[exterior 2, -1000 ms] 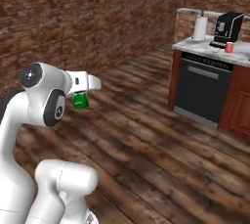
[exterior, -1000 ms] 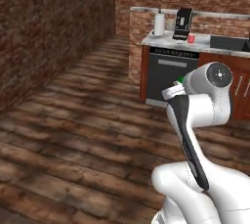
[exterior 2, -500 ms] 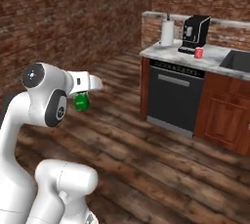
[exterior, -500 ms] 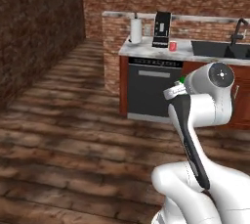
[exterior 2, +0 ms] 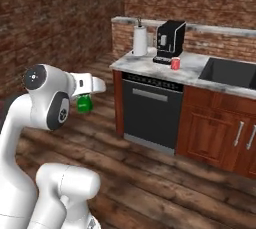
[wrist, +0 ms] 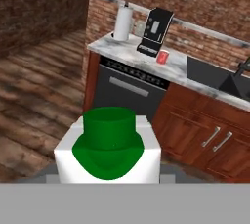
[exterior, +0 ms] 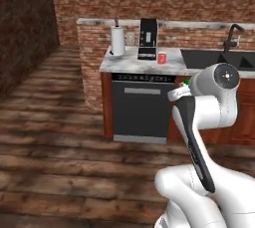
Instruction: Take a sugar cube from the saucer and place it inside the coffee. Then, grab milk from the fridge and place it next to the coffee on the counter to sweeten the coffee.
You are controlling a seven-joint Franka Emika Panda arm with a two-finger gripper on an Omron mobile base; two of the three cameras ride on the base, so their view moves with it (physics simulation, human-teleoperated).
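Green-topped and white, the milk (wrist: 108,154) is filling the lower centre of the hand view, hiding the fingertips, so the gripper (exterior 2: 84,102) is evidently clamping the carton, its green end peeking below the hand at mid-left of the right base view. The red coffee (exterior: 161,57) is sitting on the marble counter (exterior: 124,63) at upper centre, beside a black coffee machine (exterior: 148,39) and a paper towel roll (exterior: 117,40). Brick walls and plank flooring are surrounding a dark dishwasher (exterior 2: 151,115).
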